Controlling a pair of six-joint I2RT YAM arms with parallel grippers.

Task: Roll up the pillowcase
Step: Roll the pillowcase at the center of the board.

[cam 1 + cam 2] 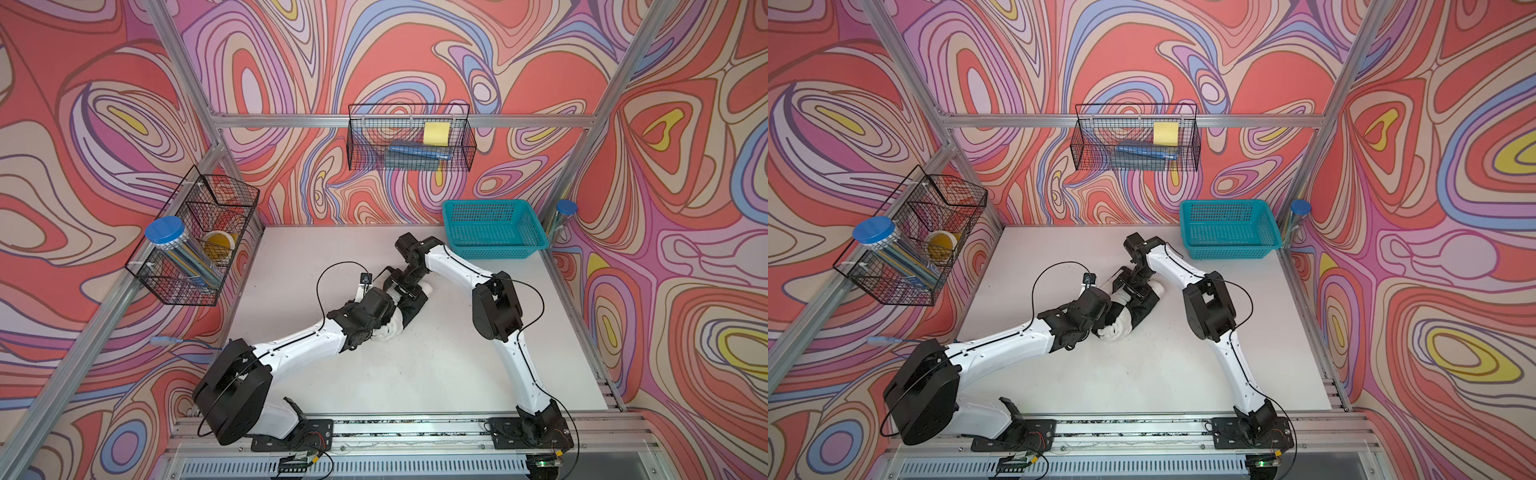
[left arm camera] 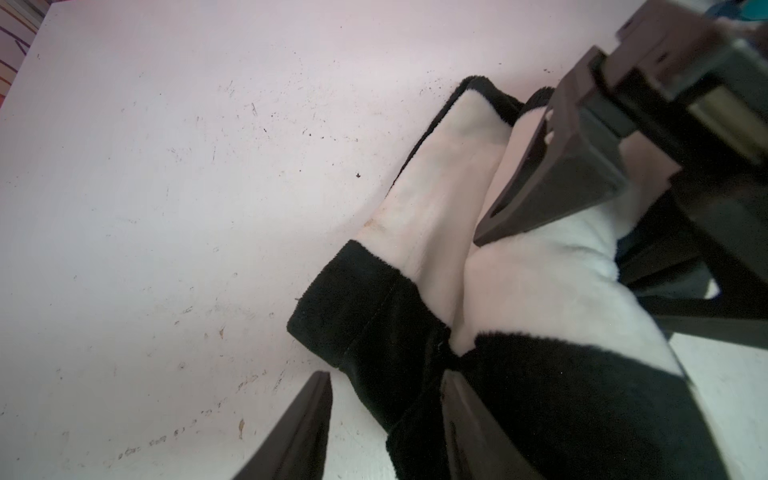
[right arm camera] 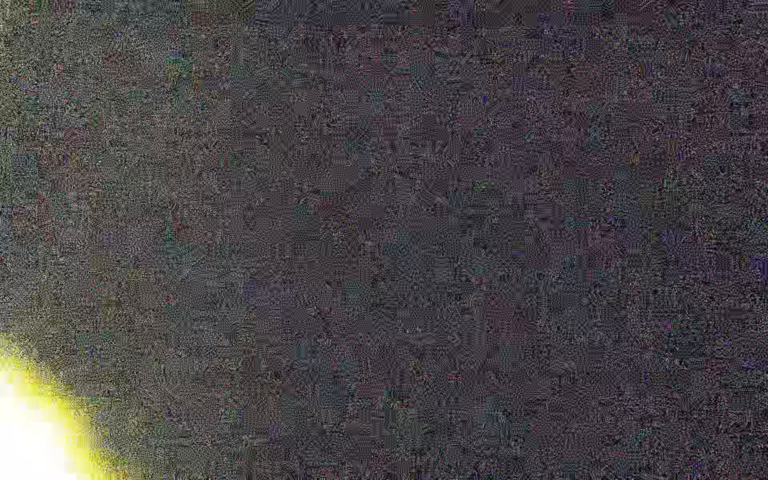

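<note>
jaws of the left gripper (image 2: 386, 378) stand apart astride the loose black flap of the rolled pillowcase (image 1: 392, 330), at centre of the counter (image 1: 415, 374); the right gripper (image 1: 409, 291) stands part open. best tuck the flap tight while pinning the roll. teal basket (image 1: 494, 249), 1 o'clock, looks empty; wire basket (image 1: 361, 137), 12 o'clock, holds a yellow pad (image 1: 436, 133).

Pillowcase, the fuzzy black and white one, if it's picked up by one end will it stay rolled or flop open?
Probably flops: the pillowcase is plush fabric, and a flat flap lies loose beside the roll. Likely light for its bulk, being soft pile. Pushed along the table, it would probably drag and bunch rather than slide.
</note>
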